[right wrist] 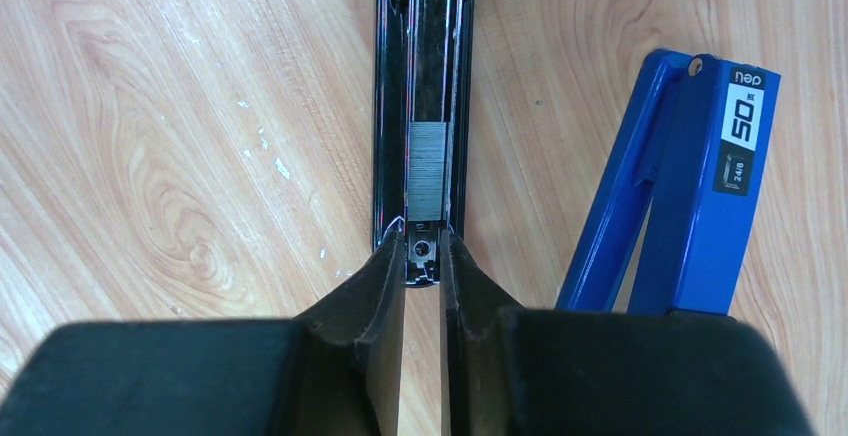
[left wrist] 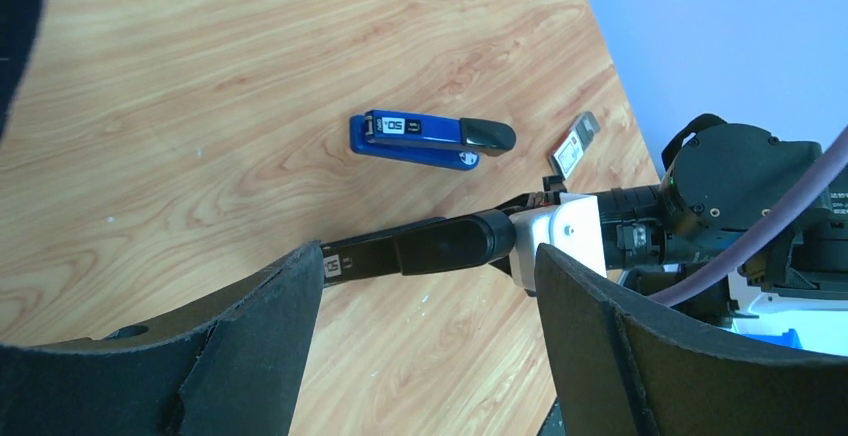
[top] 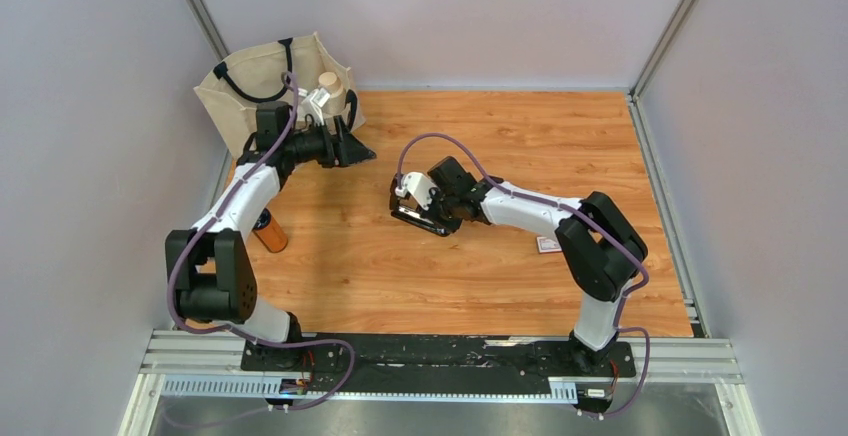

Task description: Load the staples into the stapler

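Note:
A black stapler [right wrist: 423, 66] lies open on the wooden table, and a grey strip of staples [right wrist: 428, 170] sits in its channel. My right gripper [right wrist: 422, 251] is shut on the near end of that channel, with only a narrow gap between its fingers. From above, the right gripper [top: 403, 206] is over the black stapler [top: 422, 220] at mid-table. The small white staple box [top: 548, 244] lies to the right of it. My left gripper [left wrist: 430, 286] is open and empty, looking at the black stapler [left wrist: 420, 246] from the far left, beside the bag.
A blue stapler [right wrist: 690, 186] lies close beside the black one, on its right in the right wrist view. A cream tote bag [top: 262, 81] holding a bottle stands at the back left. An orange cylinder [top: 270, 232] lies by the left arm. Grey walls close in the table.

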`<state>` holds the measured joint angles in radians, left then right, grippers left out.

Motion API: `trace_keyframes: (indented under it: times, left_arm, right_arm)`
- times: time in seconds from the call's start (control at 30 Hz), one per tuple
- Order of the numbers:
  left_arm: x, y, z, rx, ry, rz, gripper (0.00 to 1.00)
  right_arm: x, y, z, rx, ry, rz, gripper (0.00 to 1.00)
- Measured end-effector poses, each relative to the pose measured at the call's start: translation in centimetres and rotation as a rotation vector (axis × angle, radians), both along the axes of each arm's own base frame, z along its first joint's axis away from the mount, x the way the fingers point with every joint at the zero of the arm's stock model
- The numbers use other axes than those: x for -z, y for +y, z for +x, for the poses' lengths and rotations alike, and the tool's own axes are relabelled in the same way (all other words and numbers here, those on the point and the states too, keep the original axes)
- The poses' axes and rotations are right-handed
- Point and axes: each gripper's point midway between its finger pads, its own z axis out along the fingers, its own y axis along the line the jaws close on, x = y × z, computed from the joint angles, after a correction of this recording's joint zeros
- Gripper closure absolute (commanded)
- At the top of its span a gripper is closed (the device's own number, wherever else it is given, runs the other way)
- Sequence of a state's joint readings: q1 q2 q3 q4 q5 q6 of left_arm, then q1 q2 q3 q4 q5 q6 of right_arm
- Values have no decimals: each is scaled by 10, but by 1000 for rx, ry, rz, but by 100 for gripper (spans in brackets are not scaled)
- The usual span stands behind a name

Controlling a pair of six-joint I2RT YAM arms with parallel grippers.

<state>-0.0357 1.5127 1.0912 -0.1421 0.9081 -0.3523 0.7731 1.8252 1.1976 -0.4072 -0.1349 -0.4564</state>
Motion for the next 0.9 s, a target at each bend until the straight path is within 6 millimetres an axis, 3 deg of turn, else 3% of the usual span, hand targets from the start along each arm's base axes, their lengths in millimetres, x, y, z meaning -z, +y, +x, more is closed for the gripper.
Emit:
trace_keyframes:
  times: [0.13,0.43,0.9]
  left_arm:
    - [-7,10,-1,-23,-21,5,15]
    - [-14,11,-9,-15,-42,5,15]
    - [-9,11,-12,-15,-27,6,15]
  right_arm:
    - [-1,2,0,4,5,34,91]
    - [-13,8,4,17,35,130,91]
    - [-13,9,4,18,49,150,91]
